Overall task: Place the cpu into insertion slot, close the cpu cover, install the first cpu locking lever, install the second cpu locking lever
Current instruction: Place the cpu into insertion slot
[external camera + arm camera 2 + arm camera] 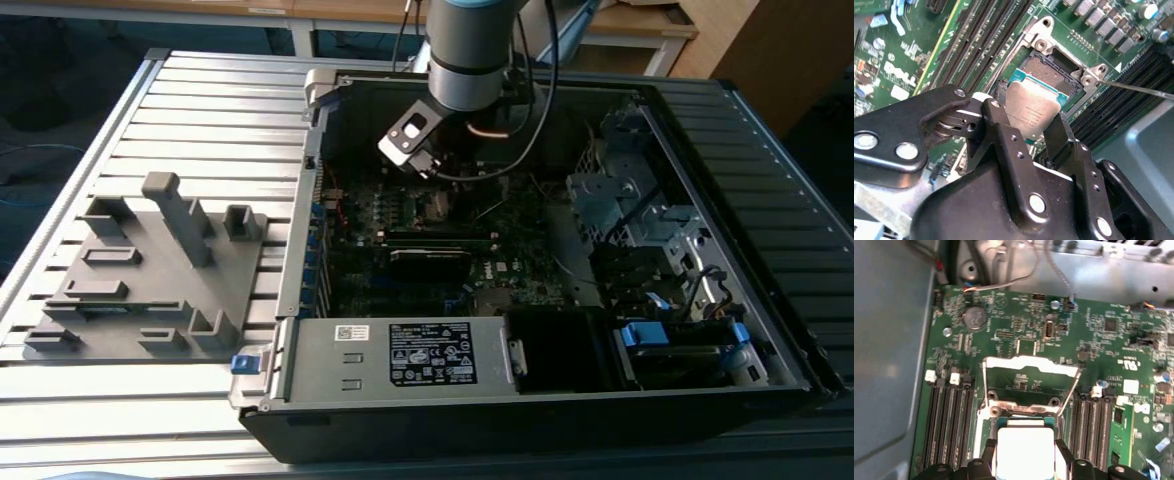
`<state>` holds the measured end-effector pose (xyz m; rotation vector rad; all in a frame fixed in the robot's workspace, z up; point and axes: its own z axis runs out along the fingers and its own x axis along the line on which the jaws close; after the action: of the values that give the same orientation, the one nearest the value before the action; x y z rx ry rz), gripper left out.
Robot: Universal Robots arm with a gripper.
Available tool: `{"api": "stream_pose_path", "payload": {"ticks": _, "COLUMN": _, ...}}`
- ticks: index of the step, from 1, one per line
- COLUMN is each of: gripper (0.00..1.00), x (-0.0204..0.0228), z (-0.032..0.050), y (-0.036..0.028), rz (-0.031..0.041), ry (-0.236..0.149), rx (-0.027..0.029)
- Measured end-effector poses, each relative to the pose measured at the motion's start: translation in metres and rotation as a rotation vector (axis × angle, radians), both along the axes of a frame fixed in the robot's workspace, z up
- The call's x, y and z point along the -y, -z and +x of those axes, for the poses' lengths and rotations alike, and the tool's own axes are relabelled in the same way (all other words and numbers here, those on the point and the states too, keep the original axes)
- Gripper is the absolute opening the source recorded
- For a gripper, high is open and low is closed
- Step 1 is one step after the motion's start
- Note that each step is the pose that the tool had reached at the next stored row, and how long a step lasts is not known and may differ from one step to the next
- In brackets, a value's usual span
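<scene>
1. The step in hand was the first one: getting the cpu (1034, 112) into the insertion slot (1051, 75). Nothing past that looked done.
2. The gripper (1026, 120) was clamped on the cpu, with one black finger on each of two opposite edges. You could see that in both wrist views.
3. The chip hung right over the socket and covered most of it, with a strip of the dark socket bed left bare on one side. It looked a bit tilted to me. I couldn't tell if any edge was touching the rim.
4. The cpu cover (1029, 361) stood flipped up at its hinge beyond the socket. A thin locking lever (1068, 395) was raised beside it, so the way in was open.
5. My guess is that seating it calls for squaring the chip to the socket rim and lowering it flat with no sideways drag. The socket contacts probably won't forgive a crooked drop.
6. Looks-wise it was a flat square with a dull silver top, faint print on it and a thin teal-green border. It sat against the green motherboard (1104, 330), between the long black memory slots (949, 415).
</scene>
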<state>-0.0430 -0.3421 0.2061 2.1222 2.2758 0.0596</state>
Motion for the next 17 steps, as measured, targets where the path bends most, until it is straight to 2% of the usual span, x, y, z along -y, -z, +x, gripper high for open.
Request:
{"api": "stream_pose_path", "payload": {"ticks": 3, "gripper": 0.54, "x": 0.0000, "z": 0.0000, "y": 0.0002, "rz": -0.0001, "ry": 0.055, "rx": 0.0000}}
{"api": "stream_pose_path", "payload": {"ticks": 6, "gripper": 0.54, "x": 0.0000, "z": 0.0000, "y": 0.0003, "rz": 0.0000, "ry": 0.088, "rx": 0.0000}}
{"api": "stream_pose_path", "payload": {"ticks": 12, "gripper": 0.54, "x": 0.0000, "z": -0.0003, "y": 0.0003, "rz": 0.0001, "ry": 0.092, "rx": 0.0001}}
{"api": "stream_pose_path", "payload": {"ticks": 17, "gripper": 0.54, "x": 0.0000, "z": -0.0077, "y": 0.0005, "rz": 0.0041, "ry": 0.092, "rx": -0.0002}}
